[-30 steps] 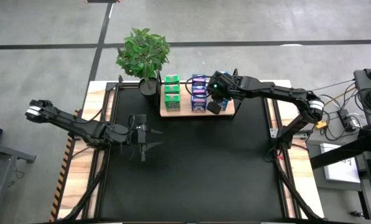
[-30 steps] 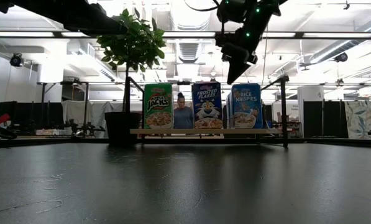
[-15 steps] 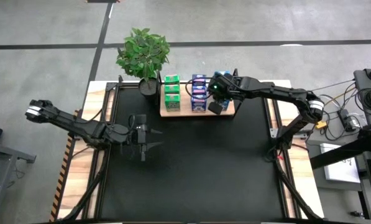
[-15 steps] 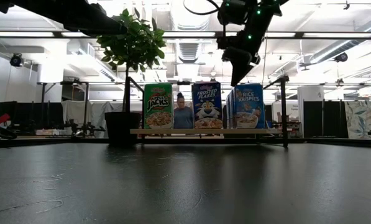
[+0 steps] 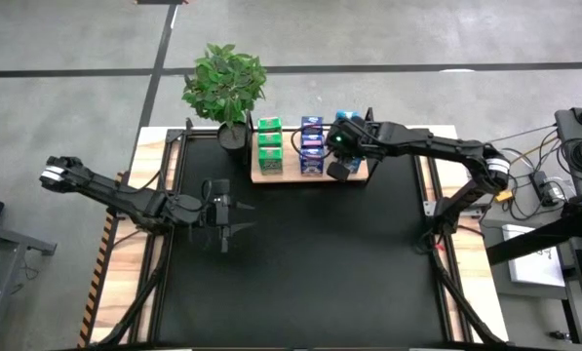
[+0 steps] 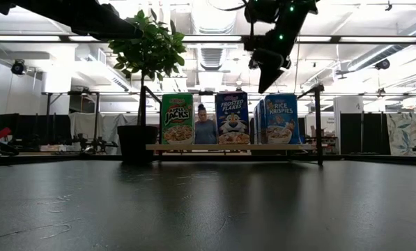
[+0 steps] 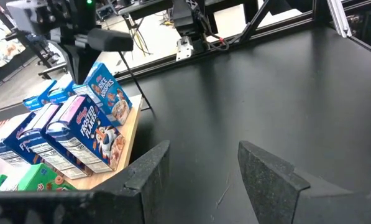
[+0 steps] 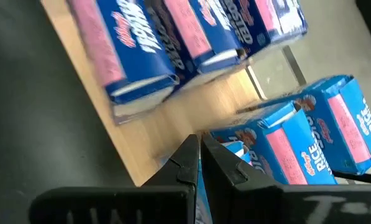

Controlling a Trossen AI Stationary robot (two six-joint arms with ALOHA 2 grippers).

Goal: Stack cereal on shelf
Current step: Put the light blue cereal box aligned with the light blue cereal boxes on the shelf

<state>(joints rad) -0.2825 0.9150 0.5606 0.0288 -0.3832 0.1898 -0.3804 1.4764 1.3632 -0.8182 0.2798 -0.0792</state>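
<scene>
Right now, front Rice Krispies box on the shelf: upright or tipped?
Upright. The low view shows the Rice Krispies box standing square on the shelf, level with its neighbours; the right pincer hangs just above it.

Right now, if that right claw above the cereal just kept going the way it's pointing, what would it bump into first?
Probably the Rice Krispies boxes. The right gripper, fingers shut, points down just above them on the shelf. Depth is hard to judge, so it might hit the board first.

One camera looks straight down; another sits level with the surface (image 5: 300,253). Both wrist cameras, close in, share the shelf (image 7: 120,155).
</scene>
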